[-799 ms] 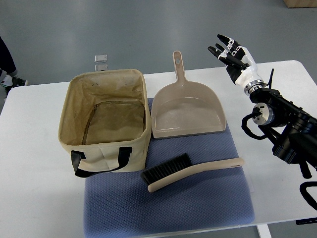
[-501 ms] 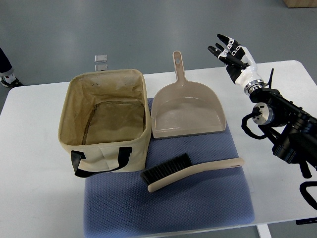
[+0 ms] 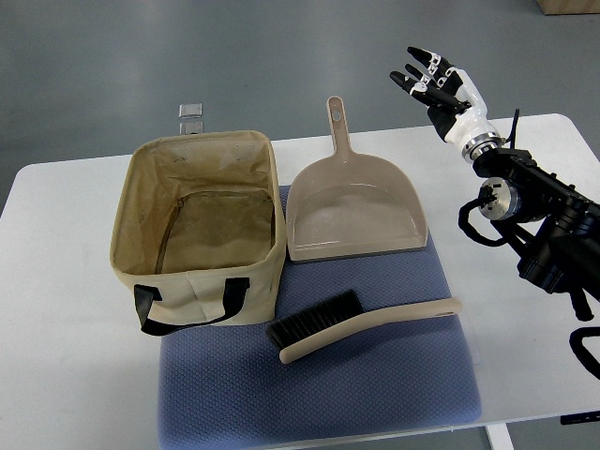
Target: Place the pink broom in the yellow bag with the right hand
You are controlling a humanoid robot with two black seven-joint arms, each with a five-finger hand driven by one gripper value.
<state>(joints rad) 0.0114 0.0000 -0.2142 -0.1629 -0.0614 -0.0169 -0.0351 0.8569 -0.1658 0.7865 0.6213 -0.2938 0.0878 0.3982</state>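
The right hand (image 3: 439,86), fingers spread and empty at upper right, should be lowered onto the beige plastic black-bristled broom's (image 3: 361,324) handle, lower centre.

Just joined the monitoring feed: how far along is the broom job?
Nothing looks done yet. The broom lies on the blue mat, beside the open bag, which looks empty. The right hand is raised beyond the table's far edge, fingers spread, holding nothing. Reaching, grasping and bagging all remain.
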